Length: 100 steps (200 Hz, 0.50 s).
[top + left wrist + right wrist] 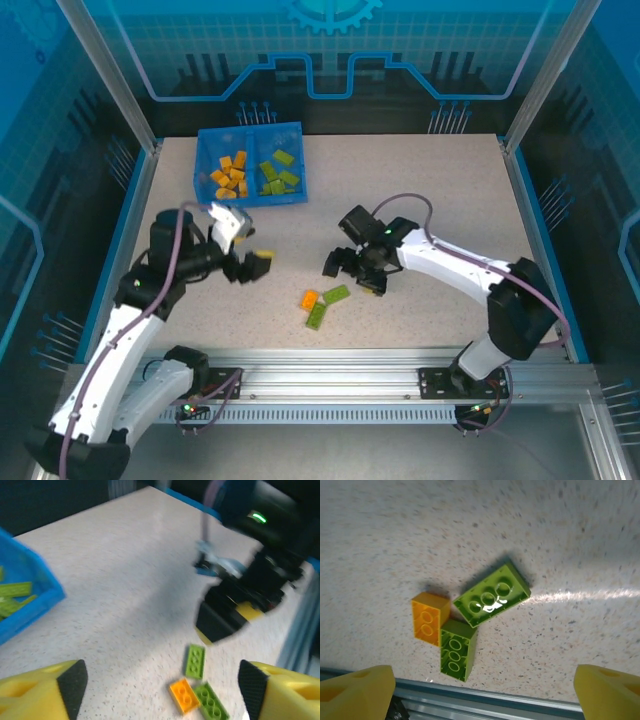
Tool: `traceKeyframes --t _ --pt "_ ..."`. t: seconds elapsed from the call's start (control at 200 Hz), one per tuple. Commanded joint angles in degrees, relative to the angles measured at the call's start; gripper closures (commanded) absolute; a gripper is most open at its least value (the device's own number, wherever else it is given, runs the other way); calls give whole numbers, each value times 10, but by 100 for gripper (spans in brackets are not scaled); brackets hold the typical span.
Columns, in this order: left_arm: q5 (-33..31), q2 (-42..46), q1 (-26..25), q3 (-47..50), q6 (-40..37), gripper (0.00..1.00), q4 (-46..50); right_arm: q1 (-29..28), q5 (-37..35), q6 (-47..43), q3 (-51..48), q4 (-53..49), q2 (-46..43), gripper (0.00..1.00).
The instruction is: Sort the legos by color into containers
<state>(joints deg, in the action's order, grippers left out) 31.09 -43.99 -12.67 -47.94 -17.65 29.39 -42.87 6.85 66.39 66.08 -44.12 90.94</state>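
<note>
While three legos (336, 294) are lying loose by the table's (450, 200) near edge, sorting is nearing its end.
An orange brick (430, 618) and two green bricks (491, 595) are touching; the right claw (352, 272) is hovering just beyond, spread wide and empty, the left claw (250, 263), off to the side, likewise spread. The next move likely needs closing on one brick alone, for the far blue bin's (250, 201) matching compartment.

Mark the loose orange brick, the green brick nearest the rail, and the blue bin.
loose orange brick (426, 622): right wrist view, studded top.
green brick nearest the rail (454, 655): right wrist view, studded top.
blue bin (214, 143): top external view, bare inside, far-left corner.
</note>
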Motion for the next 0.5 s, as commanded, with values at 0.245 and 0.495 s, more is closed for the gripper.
traceKeyframes --t 0.245,0.495 --pt "141 35 -17 111 -312 1 27 -22 32 152 46 -11 121 14" --pt "142 38 -22 125 -338 1 26 -21 15 168 51 3 154 18"
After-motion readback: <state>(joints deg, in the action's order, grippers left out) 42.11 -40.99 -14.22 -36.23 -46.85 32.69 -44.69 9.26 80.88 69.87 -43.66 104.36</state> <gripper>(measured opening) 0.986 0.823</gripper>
